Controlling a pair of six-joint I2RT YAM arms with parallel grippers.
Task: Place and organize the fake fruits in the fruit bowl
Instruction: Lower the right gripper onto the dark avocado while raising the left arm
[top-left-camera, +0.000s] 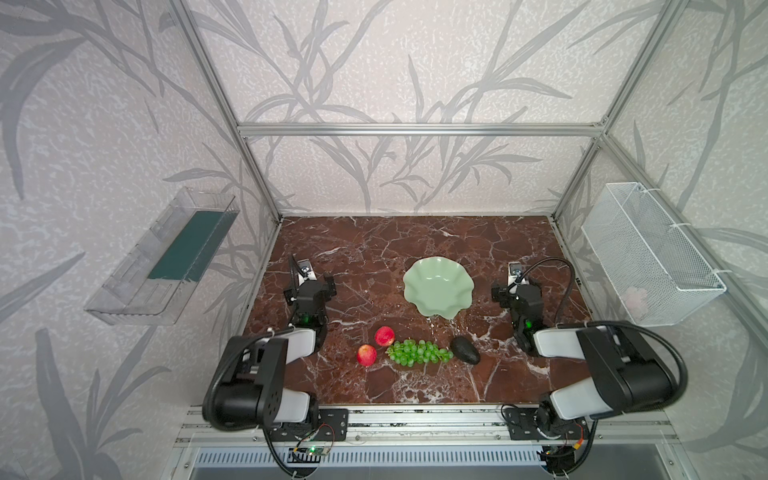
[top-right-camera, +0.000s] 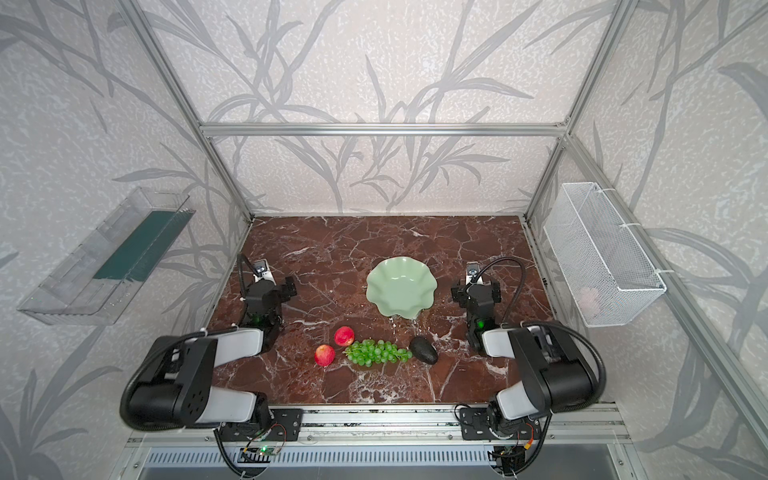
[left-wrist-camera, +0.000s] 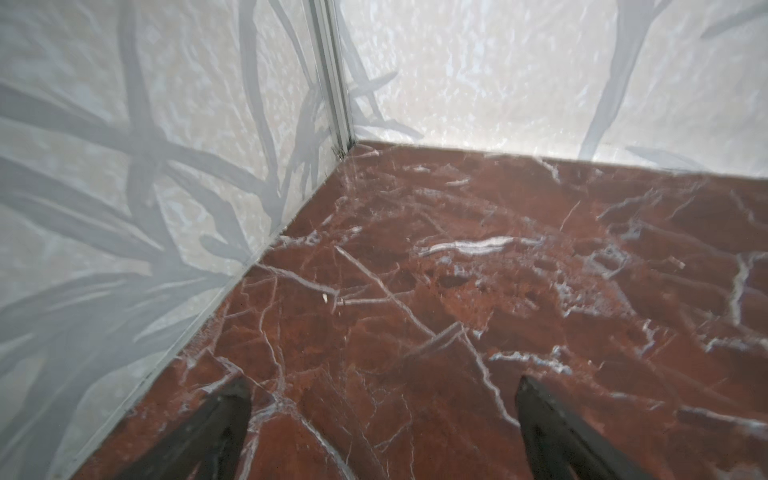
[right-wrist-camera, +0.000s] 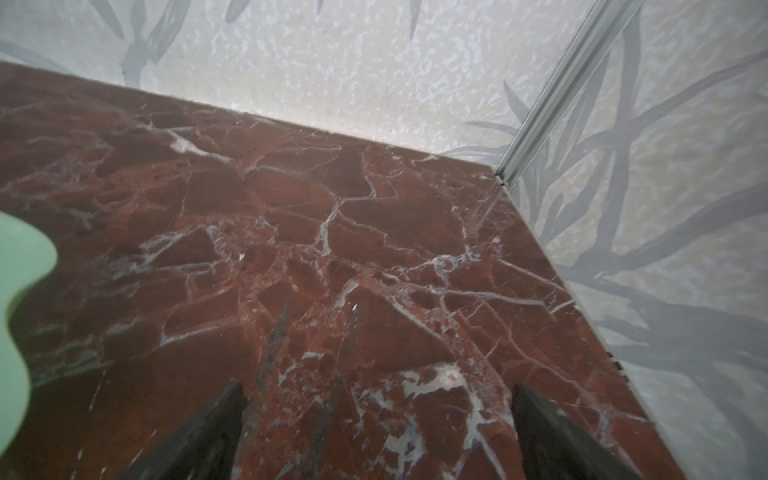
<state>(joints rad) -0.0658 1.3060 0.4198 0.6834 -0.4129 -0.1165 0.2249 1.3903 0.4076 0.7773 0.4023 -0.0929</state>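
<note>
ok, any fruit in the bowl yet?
No, the fruit bowl is bare; near apple, far apple, grapes and avocado all lie on the marble tabletop outside it.

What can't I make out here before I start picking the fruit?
- Bowl: right wrist view shows only a blurred sliver, cut off by the picture's edge.
- Apples, grapes, avocado: in neither wrist view; undersides hidden in both top views.
- Pale pink thing in the wire basket: blurred by the mesh in both top views; unidentifiable.
- Left gripper, right gripper: fingers cut off by each wrist picture's edge.
</note>
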